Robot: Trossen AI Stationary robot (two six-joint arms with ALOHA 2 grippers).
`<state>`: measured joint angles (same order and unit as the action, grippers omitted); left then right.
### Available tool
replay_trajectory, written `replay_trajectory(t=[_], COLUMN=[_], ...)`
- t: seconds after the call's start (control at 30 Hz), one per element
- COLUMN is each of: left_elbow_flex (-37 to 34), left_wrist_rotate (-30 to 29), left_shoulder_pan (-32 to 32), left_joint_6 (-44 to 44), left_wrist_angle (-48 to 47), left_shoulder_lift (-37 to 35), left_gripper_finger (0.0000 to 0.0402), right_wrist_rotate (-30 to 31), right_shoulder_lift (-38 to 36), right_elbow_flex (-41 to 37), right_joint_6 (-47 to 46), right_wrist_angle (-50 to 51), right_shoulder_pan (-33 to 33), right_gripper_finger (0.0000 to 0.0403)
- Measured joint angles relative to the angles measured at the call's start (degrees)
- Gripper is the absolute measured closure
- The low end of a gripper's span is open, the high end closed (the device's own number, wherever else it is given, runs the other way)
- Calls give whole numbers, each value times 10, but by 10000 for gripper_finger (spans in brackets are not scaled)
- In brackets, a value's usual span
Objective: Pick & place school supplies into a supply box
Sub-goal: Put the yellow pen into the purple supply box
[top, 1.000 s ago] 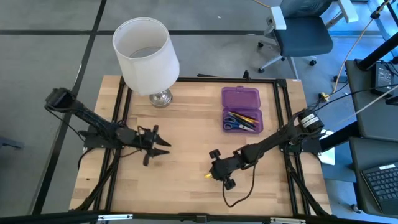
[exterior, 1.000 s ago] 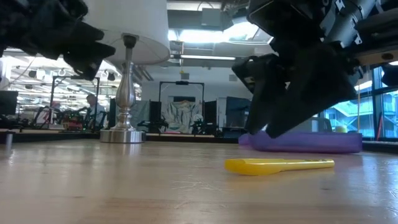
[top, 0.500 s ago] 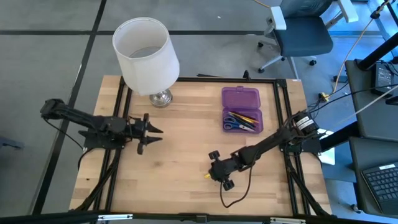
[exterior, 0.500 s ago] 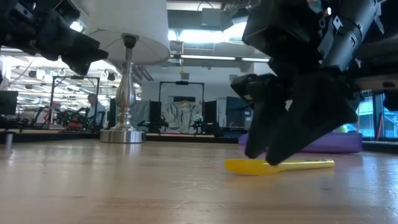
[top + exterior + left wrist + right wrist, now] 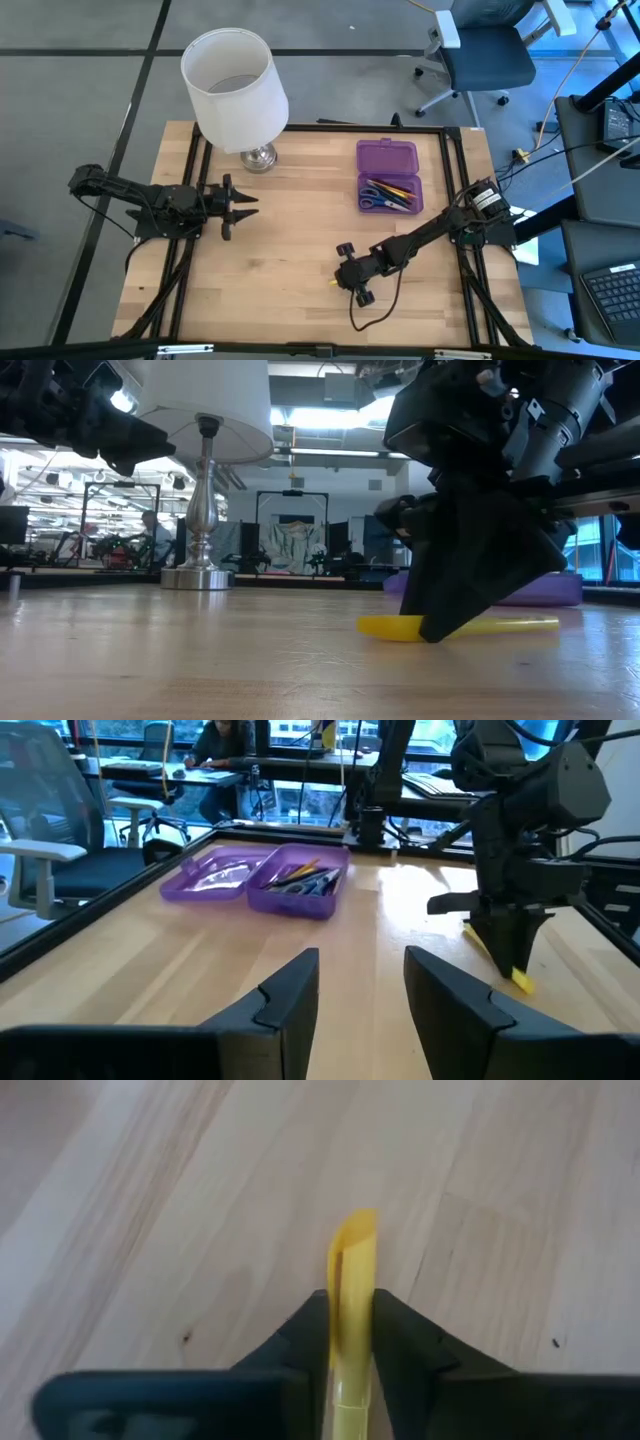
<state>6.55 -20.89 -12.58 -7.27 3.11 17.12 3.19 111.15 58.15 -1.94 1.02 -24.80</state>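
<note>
Right gripper (image 5: 440, 628) clamped on a yellow highlighter (image 5: 349, 1295) near the table's front edge.

The right arm reaches from the right edge toward the front middle of the wooden table (image 5: 290, 270); its 2 fingers (image 5: 410, 1345) press against both sides of the highlighter, which lies flat on the wood with its ends sticking out past the gripper. The purple supply box (image 5: 389, 176) sits open toward the back right corner, lid flat behind it, with blue-handled scissors (image 5: 372, 197) and several pens and pencils (image 5: 398, 190) inside the tray. The left gripper (image 5: 238, 203) hangs over the left half of the table, well apart from the box, fingers (image 5: 287, 1002) spread and holding nothing. A white lamp (image 5: 234, 85) stands at the back left.
</note>
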Motion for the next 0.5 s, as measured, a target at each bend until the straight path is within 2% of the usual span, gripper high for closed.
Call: replay_trajectory(t=[0.07,0.27,0.5], left_elbow_flex=[0,0,0], left_wrist_rotate=[0,0,-2], left_shoulder_pan=[0,0,0], left_joint_6=[0,1,1], left_wrist_angle=[-1,-1,-3], left_shoulder_lift=[0,0,0], left_gripper_finger=[260,261,260], right_wrist_rotate=[0,4,28], right_shoulder_lift=[-1,-34,-126], right_elbow_flex=[0,-3,-3], right_joint_6=[-7,-19,-53], right_wrist_angle=[0,22,123], right_shoulder_pan=[1,10,32], right_gripper_finger=[349,351,346])
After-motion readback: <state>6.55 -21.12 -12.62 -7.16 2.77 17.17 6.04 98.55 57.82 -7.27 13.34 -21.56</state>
